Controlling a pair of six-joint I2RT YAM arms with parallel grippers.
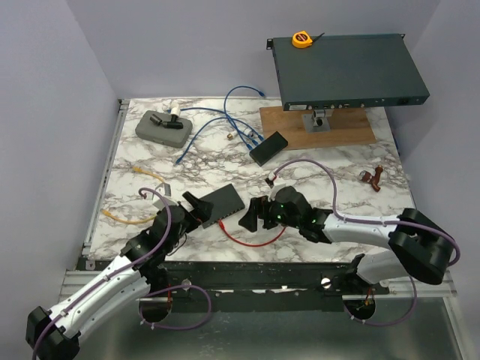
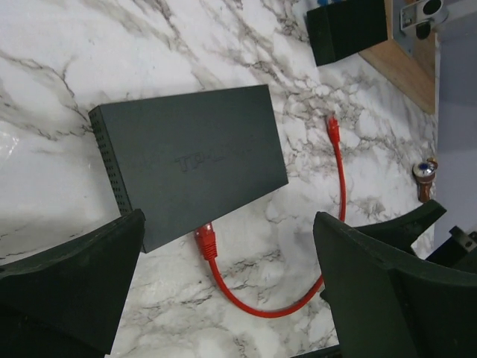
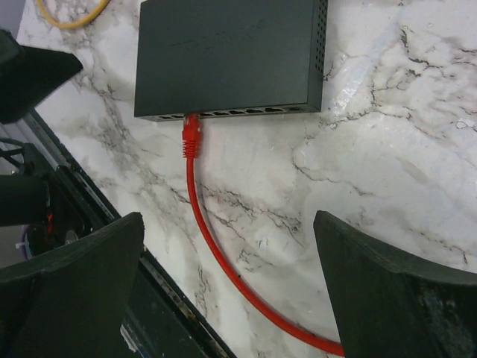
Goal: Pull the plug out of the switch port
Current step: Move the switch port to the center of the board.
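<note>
Leftward, yellow cable (image 3: 71, 24) near switch (image 3: 227, 56).

I log the switch (image 3: 227, 56) casing as matt and dark, its plug (image 3: 191, 138) smooth red plastic. The marbled table (image 3: 387, 171) is glossy, the far-right board (image 1: 345, 133) bare wood.

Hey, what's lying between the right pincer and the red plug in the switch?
Only marble tabletop and the red cable trailing from the red plug; nothing else sits before the open right pincer. The right wrist view shows it.
</note>
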